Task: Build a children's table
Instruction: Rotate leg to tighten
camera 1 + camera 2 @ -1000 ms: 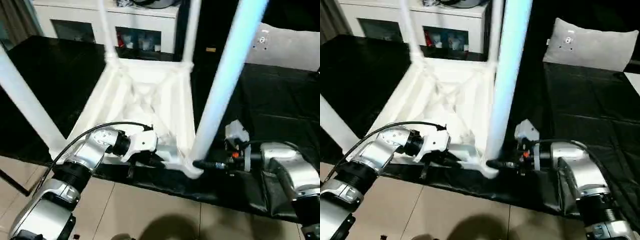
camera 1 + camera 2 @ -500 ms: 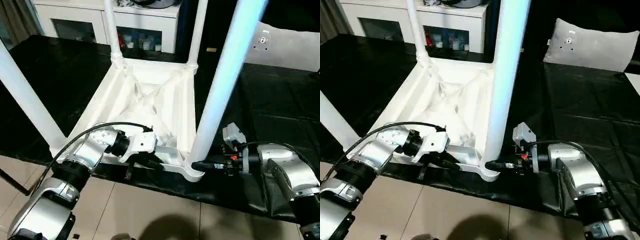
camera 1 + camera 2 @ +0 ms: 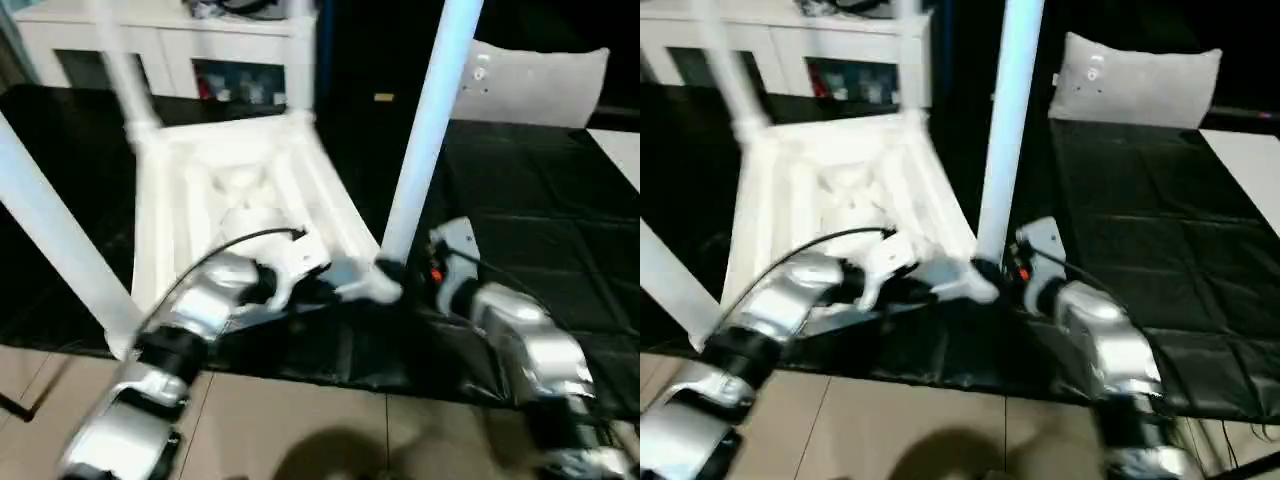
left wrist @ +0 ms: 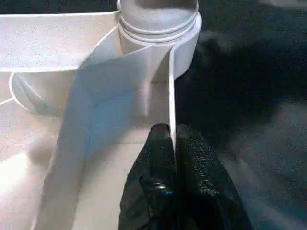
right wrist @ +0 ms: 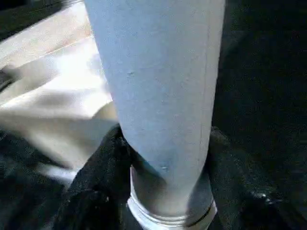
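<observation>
While the head views show the whole tabletop [image 3: 230, 190] lying upside down on the black-covered counter [image 3: 540, 210], ribbed underside up, the wrist views give the close contact. Left tool [image 4: 171, 139] is clenched on the thin upright rim wall of the tabletop, one black finger [image 4: 153, 158] on each side of it, just beside the near corner socket [image 4: 158, 28]. Right tool [image 5: 163, 182] grasps the near leg [image 3: 425, 130] low down, right above its collar; black fingers [image 5: 103, 167] wrap both sides of the tube. That grip reads clearly from the right wrist, while from the head the same spot is blurred.

Near leg stands up out of the socket, long axis roughly vertical, leaning slightly to the robot's right, top cut off by the picture edge. Another leg [image 3: 50, 230] slants up at the robot's left, two more [image 3: 125, 70] rise at the far corners. Tabletop's long side runs away from the robot toward a white cabinet [image 3: 200, 40]. A grey pillow [image 3: 1135, 80] lies on the far right of the counter. Tiled floor [image 3: 300, 430] below.
</observation>
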Available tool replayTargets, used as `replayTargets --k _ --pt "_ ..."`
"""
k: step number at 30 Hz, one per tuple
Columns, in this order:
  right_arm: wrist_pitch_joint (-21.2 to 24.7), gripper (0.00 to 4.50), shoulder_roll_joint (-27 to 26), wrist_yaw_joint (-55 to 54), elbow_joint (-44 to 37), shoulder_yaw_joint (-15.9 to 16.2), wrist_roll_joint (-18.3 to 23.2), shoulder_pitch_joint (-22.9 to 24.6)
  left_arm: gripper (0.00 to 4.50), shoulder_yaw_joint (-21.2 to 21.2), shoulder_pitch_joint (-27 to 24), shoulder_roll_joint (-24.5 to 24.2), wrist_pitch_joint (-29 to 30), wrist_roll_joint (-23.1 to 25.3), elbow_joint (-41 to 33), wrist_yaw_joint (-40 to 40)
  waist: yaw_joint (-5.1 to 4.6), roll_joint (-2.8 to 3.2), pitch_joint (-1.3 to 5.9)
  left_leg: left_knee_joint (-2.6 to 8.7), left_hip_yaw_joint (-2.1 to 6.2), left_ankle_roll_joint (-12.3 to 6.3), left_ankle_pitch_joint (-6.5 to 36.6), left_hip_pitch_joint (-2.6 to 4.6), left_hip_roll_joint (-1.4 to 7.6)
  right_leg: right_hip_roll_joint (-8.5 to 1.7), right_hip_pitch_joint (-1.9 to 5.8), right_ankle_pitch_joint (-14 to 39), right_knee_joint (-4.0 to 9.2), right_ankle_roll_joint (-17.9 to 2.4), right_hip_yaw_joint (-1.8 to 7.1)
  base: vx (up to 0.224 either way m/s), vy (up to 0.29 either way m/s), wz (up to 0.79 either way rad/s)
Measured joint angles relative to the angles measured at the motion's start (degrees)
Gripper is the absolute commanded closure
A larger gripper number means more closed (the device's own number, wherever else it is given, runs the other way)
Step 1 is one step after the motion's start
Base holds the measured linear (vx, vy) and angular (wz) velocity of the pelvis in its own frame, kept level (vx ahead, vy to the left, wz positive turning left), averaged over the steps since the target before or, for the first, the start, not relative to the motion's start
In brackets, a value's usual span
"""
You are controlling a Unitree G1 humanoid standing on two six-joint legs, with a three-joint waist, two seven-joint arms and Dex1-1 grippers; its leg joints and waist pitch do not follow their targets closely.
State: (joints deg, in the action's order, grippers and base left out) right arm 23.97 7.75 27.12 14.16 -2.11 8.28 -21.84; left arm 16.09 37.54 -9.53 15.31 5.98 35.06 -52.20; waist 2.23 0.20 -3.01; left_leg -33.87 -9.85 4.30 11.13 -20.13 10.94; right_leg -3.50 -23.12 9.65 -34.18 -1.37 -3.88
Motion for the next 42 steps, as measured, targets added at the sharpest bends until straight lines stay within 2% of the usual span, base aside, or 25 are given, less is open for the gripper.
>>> replayTargets --k 3,4,10,15,16,19,21,22,25,27,31,32,35,39,42 --pt "0.1 2.53 -2.6 -7.3 0.8 -0.7 -1.9 -1.5 4.50 -0.4 0.7 2.8 2.3 0.8 0.0 5.1 0.20 0.03 0.02 0.17 0.00 0.00 0.0 -0.08 -0.02 0.01 -0.05 0.1 0.07 0.1 0.01 0.000 0.000 0.00" --pt "0.0 1.99 -2.6 -7.6 0.8 -0.7 -2.1 -1.5 4.50 -0.5 0.7 3.2 2.3 1.1 0.0 5.9 0.32 0.06 0.03 0.21 -0.01 -0.03 0.0 -0.08 -0.04 0.00 -0.04 0.0 0.09 -0.1 0.02 0.000 0.000 0.00" --pt "-0.6 1.51 -2.1 -6.5 0.6 -1.0 -1.7 -1.3 4.50 0.0 0.7 3.5 2.3 1.5 -0.7 6.9 0.75 0.09 0.04 0.22 -0.01 -0.11 0.1 -0.19 -0.04 -0.01 -0.09 0.0 0.12 -0.1 0.02 0.000 0.000 0.00" --pt "-1.0 1.09 2.0 0.7 -0.2 -0.7 0.9 -0.2 4.50 0.6 0.3 1.8 0.6 1.2 -1.1 4.3 1.05 0.13 0.01 0.24 -0.01 -0.11 0.1 -0.24 -0.02 0.01 -0.15 0.0 0.12 -0.1 0.00 0.000 0.000 0.00" --pt "-0.9 0.89 3.5 3.1 -0.7 -0.7 1.6 0.4 4.50 0.8 0.3 0.9 -0.3 1.1 -1.1 3.0 1.19 0.16 -0.01 0.24 -0.01 -0.11 0.1 -0.26 -0.01 0.01 -0.15 0.0 0.13 -0.1 -0.01 0.000 0.000 0.00" --pt "-1.0 0.83 8.3 11.2 -2.5 0.3 3.6 1.8 4.50 1.2 -0.6 -2.4 -4.0 0.4 -1.1 -1.2 1.26 0.17 -0.02 0.23 -0.01 -0.11 0.1 -0.24 0.00 0.01 -0.15 0.0 0.10 -0.2 -0.01 0.000 0.000 0.00" --pt "-1.3 0.47 11.7 16.7 -2.8 0.8 4.6 2.2 4.50 1.3 -1.1 -4.3 -6.3 0.0 -1.1 -4.7 1.41 0.15 -0.02 0.17 0.00 -0.10 0.1 -0.24 0.01 0.01 -0.14 -0.1 0.09 -0.2 -0.02 0.000 0.000 0.00" --pt "-1.7 0.44 13.0 18.8 -2.8 0.9 4.9 2.4 4.50 1.6 -1.3 -5.2 -7.6 -0.3 -1.1 -6.2 1.49 0.15 -0.02 0.14 0.00 -0.10 0.1 -0.26 0.01 0.00 -0.14 -0.1 0.10 -0.2 -0.03 0.000 0.000 0.00" --pt "-2.6 0.12 16.3 25.5 -2.9 2.2 5.7 2.9 4.50 2.5 -1.7 -7.9 -10.5 -1.5 -1.1 -12.0 2.15 0.15 -0.02 0.02 0.01 -0.11 0.1 -0.16 0.01 -0.02 -0.13 -0.1 0.10 -0.2 -0.03 0.000 0.000 0.00" --pt "-4.6 0.12 17.9 29.8 -2.9 3.0 6.0 3.2 4.50 3.2 -1.7 -9.3 -12.6 -1.6 -1.1 -14.8 2.83 0.15 -0.02 -0.04 0.00 -0.13 0.1 -0.08 0.01 -0.04 -0.13 -0.1 0.10 -0.3 -0.02 0.000 0.000 0.00" --pt "-5.8 0.12 19.6 36.1 -2.9 4.1 8.2 3.2 4.50 4.1 -1.7 -10.8 -15.7 -1.8 -1.0 -19.0 3.45 0.14 -0.02 -0.04 0.00 -0.13 0.1 -0.08 0.00 -0.06 -0.10 -0.1 0.10 -0.3 -0.04 0.000 0.000 0.00" --pt "-5.8 0.37 20.2 38.0 -2.9 4.6 8.6 3.2 4.50 4.3 -1.7 -11.1 -16.3 -1.9 -0.9 -20.3 3.60 0.14 -0.02 -0.04 0.00 -0.14 0.1 -0.08 0.01 -0.06 -0.10 -0.1 0.10 -0.3 -0.05 0.000 0.000 0.00" --pt "-6.0 0.49 22.2 43.7 -2.7 6.3 9.5 3.2 4.50 5.0 -1.7 -12.5 -18.2 -2.8 -0.8 -24.2 4.07 0.13 -0.02 -0.03 0.00 -0.14 0.1 -0.08 0.04 -0.05 -0.10 -0.1 0.10 -0.3 -0.08 0.000 0.000 0.00" --pt "-6.0 0.92 22.8 47.8 -2.7 8.4 9.6 3.2 4.50 5.7 -1.6 -13.1 -19.3 -3.5 -0.6 -27.6 4.59 0.12 -0.02 -0.07 -0.01 -0.15 0.1 -0.10 0.04 -0.07 -0.10 -0.1 0.09 -0.3 -0.09 0.000 0.000 0.00" --pt "-6.1 0.95 22.8 48.7 -2.6 9.3 9.6 3.2 4.50 6.3 -1.5 -13.0 -20.2 -3.6 -0.5 -28.4 4.61 0.11 -0.02 -0.13 -0.01 -0.15 0.1 -0.10 0.04 -0.09 -0.08 -0.1 0.07 -0.3 -0.09 0.000 0.000 0.00"
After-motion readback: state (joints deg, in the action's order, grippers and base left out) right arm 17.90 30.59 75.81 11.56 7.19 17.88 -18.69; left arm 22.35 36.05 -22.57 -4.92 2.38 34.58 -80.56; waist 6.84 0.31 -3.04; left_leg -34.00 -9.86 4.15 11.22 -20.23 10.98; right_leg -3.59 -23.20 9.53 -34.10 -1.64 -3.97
